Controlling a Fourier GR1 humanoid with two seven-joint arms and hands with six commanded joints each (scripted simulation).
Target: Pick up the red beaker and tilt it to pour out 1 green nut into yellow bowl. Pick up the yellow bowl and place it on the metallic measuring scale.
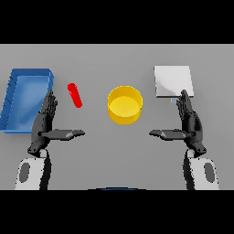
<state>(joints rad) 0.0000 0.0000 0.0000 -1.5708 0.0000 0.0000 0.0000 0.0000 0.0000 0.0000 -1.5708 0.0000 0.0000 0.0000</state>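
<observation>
The red beaker (75,95) is a slim red cylinder on the table, left of centre. The yellow bowl (124,104) stands upright at the middle of the table and looks empty. At the back right lies the metallic measuring scale (172,81), a flat square plate. My left hand (44,123) is open, fingers straight, thumb pointing inward, just left of and nearer than the beaker, not touching it. On the right my right hand (190,122) is open too, its fingertips close to the scale's front edge. No green nut is visible.
A blue tray (13,98) with raised walls sits at the far left, right beside my left hand's fingertips.
</observation>
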